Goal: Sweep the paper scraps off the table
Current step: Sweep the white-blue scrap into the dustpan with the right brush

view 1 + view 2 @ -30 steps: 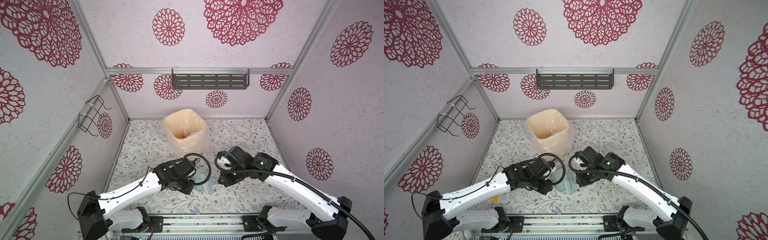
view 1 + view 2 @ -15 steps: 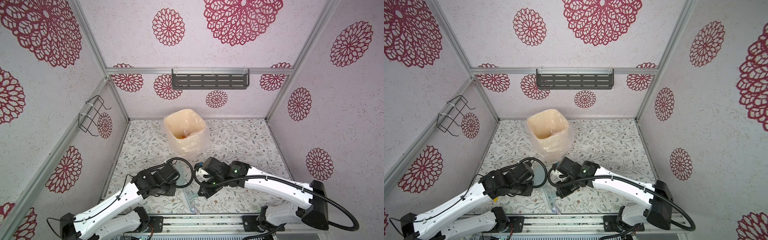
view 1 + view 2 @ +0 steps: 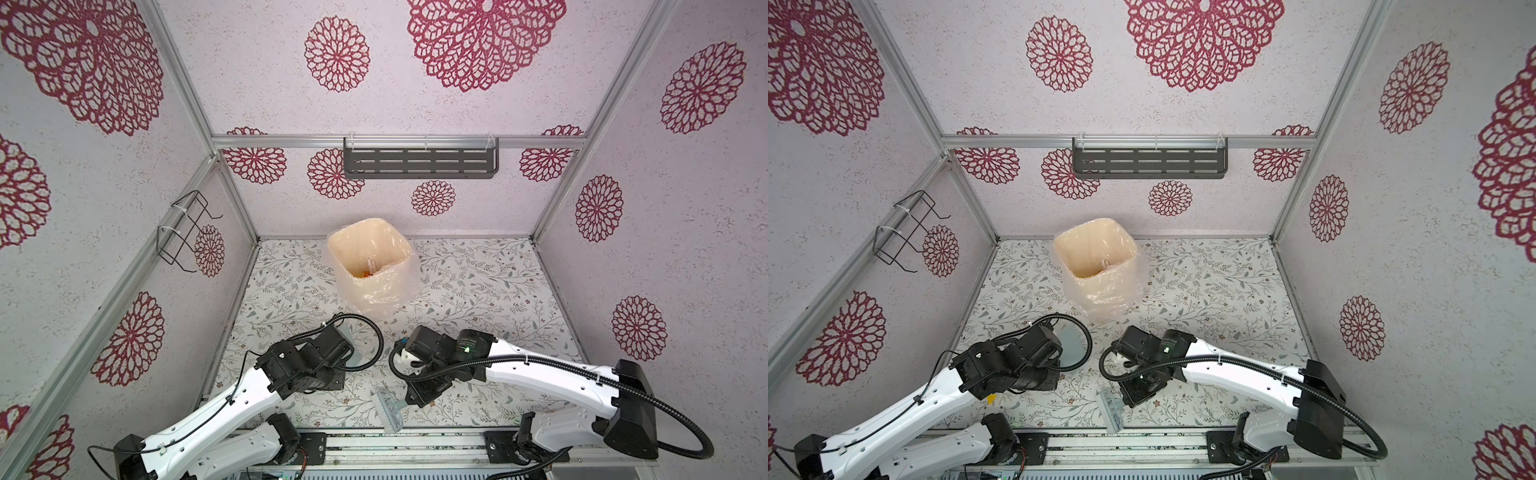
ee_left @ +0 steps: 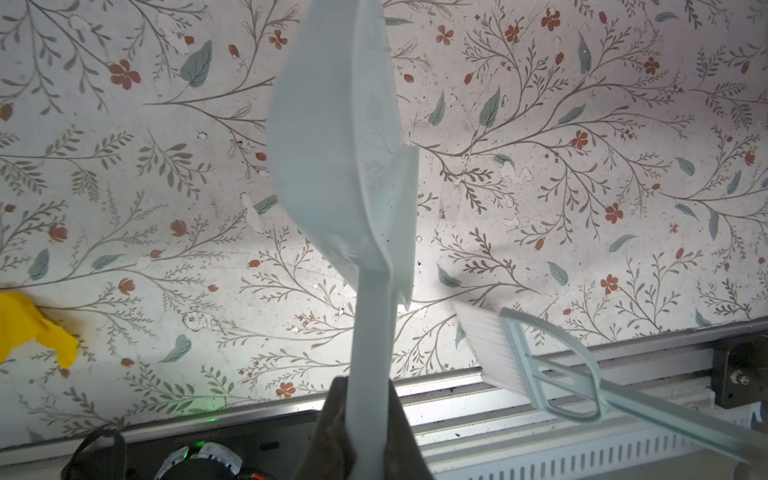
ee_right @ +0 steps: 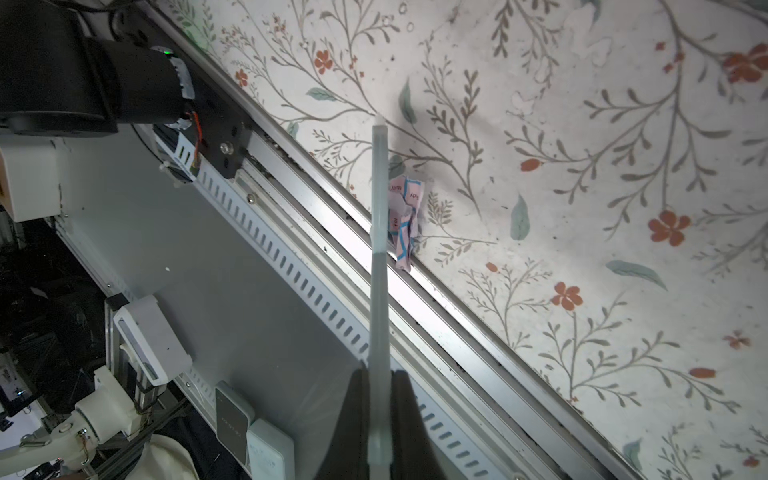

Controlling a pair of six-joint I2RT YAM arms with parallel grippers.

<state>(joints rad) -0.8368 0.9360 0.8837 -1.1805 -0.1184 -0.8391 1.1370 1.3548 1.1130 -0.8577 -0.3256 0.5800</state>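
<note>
Right wrist view: my right pincer (image 5: 379, 376) is clenched on the brush (image 5: 379, 249), its head just beside a white, blue-marked paper scrap (image 5: 404, 220) at the edge of the table (image 5: 582, 174). I probably mean to flick it toward the dustpan (image 4: 332, 145), which my left pincer (image 4: 370, 399) grips. The brush half-hides that scrap, and the left wrist view cuts off a yellow scrap (image 4: 29, 324).

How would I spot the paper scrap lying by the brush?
Follow the floral table to its front edge, along the metal rail. A small crumpled scrap lies there beside the pale brush. Unlike the plain yellow scrap, it is pinkish white with blue marks.
</note>
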